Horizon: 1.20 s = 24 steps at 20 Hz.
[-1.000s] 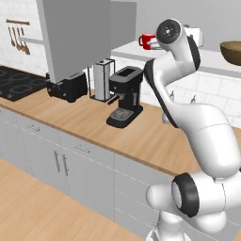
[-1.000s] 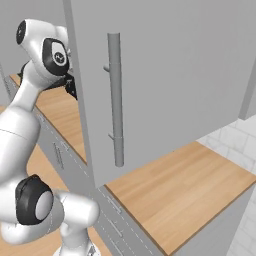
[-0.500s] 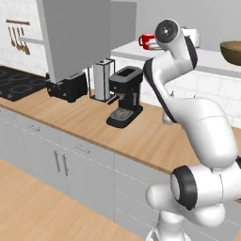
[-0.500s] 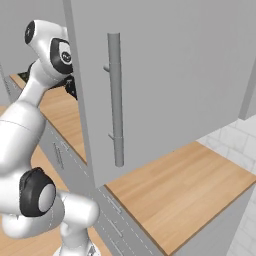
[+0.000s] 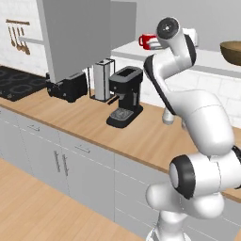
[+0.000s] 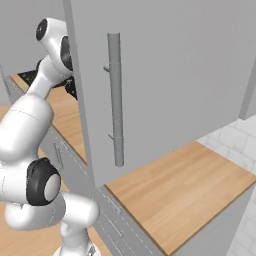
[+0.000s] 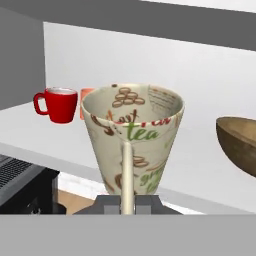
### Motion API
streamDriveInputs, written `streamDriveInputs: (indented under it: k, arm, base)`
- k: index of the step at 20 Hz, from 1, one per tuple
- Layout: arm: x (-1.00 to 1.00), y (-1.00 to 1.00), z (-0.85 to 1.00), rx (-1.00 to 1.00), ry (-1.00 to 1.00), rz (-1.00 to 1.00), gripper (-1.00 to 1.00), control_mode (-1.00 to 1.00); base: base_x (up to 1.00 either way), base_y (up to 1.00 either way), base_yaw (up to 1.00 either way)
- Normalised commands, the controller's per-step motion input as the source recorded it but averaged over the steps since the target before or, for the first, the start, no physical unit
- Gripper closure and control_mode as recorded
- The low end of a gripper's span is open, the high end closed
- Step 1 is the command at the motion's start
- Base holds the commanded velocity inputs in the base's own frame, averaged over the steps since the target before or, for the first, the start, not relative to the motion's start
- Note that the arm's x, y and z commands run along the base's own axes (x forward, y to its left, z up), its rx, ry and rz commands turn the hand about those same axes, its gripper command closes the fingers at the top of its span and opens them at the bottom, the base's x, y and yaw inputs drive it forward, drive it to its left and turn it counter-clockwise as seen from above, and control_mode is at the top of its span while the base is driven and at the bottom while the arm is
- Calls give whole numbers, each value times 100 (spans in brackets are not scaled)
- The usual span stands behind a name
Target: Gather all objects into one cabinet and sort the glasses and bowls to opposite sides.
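Currently gripper [image 7: 127, 202] clamped on a printed cream cup [image 7: 132, 135] by its handle, cup upright, mouth up.
Hand view: cup sits dead centre, lettering "tea" on its wall, thin handle running down at 6 o'clock into the closed jaws. Red mug [image 7: 57, 104] at 10 o'clock on the white shelf [image 7: 200, 170], an orange mug [image 7: 86, 102] just beside it, partly behind the cup. Wooden bowl [image 7: 239, 144] at 3 o'clock on the same shelf, cut by the frame edge, apart from the cup. Left base view: bowl [image 5: 231, 52] at 2 o'clock on the shelf, red mug [image 5: 147, 41] at 12, coffee machine [image 5: 124, 96] on the counter [image 5: 141, 136] below. Right base view: cabinet door [image 6: 165, 75] with its long bar handle [image 6: 115, 97] stands open.
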Motion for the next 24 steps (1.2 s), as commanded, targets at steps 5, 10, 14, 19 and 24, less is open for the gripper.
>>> streamDriveInputs:
  k: [5,10,14,19,24]
  arm:
    - [63,-41,0,15,-3,6,100,-100]
    - [14,5,-20,2,5,2,100,-100]
    - [27,4,-77,-1,16,0,100,-100]
    - [6,0,-22,2,-2,0,100,-100]
    - [27,0,54,11,-42,0,100,-100]
  base:
    - [0,0,0]
    - [0,0,0]
    - [0,0,0]
    - [0,0,0]
    - [0,0,0]
